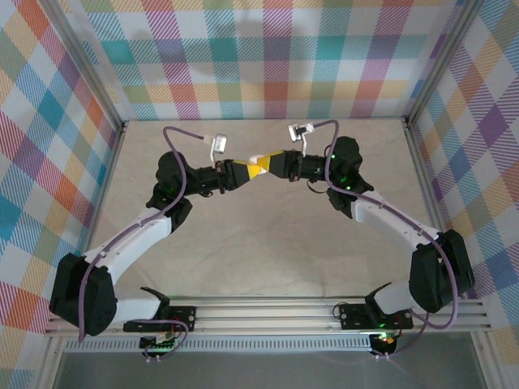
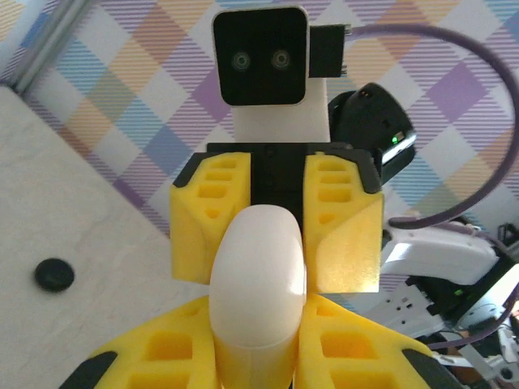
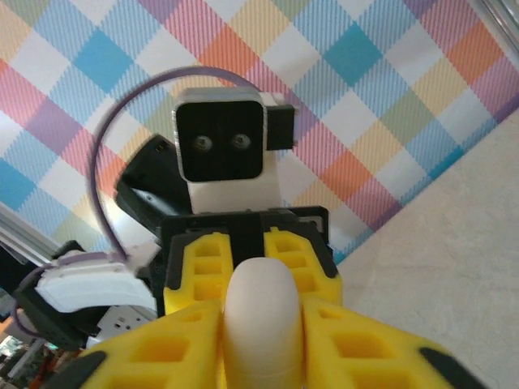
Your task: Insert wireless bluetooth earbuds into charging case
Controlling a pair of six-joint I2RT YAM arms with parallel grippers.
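— Charging case (image 2: 259,243): where does it sit, reading from the left?

— White, smooth and oval, it hangs in the air above the middle of the table (image 2: 97,211), stretched end to end between the two arms. On the left, the left gripper (image 2: 259,301) has its yellow fingers clamped against both sides of one end of the case. On the right, the right gripper (image 3: 261,308) flanks the other end. Its fingers lie just beside the shell, but it cannot be told whether they press on it or merely rest there.

— And the earbuds?

— A small black object (image 2: 54,275) lies on the table, well apart from the case. It may be one of them, but it is too small to tell.

— What does the step in hand ask for?

— It looks like a hand-over, or a shared hold before the lid is opened; the lid appears shut. On that reading, one gripper should hold the base firmly and level while the other lets go or lifts the lid slowly. The shell looks slick and rounded, so a pinch near its tip could squeeze it out sideways.
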